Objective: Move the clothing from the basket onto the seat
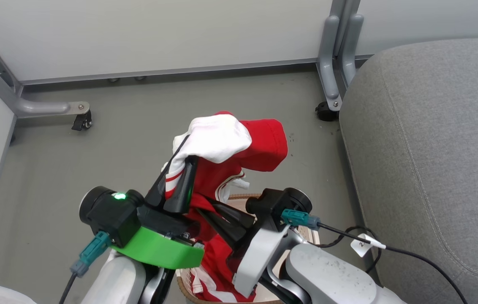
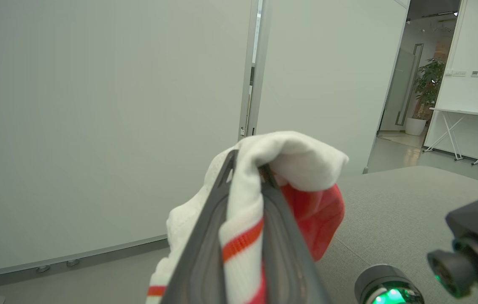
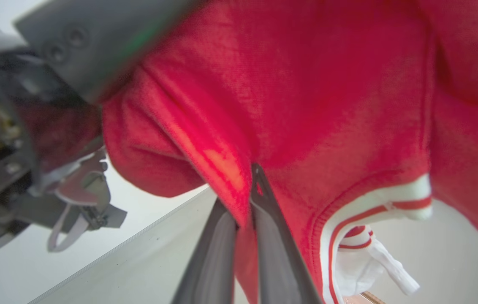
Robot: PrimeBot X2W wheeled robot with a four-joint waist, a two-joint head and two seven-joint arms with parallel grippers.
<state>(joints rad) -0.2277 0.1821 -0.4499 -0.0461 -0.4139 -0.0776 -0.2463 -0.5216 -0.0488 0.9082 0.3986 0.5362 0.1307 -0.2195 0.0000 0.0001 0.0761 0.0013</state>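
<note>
Left gripper stood nearest, raised above the basket. Its fingers were pressed together on a white, red-striped fold of the clothing, which draped over the fingertips. Right gripper, lower and just beside it, had its fingers pinched on a red fold of the same bundle; the right wrist view confirmed cloth between them. The garment hung between the two holds, its upper part lifted clear and its lower part trailing down into the basket, whose brown rim showed behind the arms. Whether a second garment lay beneath could not be determined. The seat, a grey cushion, lay to the robot's right, near the basket. Assessment: the step in hand was handing the garment from the left gripper to the right. To do it well, the left gripper should let go next while the right keeps hold, with the cloth kept slack between the holds so neither fold slips. The right arm should then carry it rightward past the cushion edge and lower it well onto the seat before releasing. Risk noted: the hem snagging the rim and tipping the basket.
</note>
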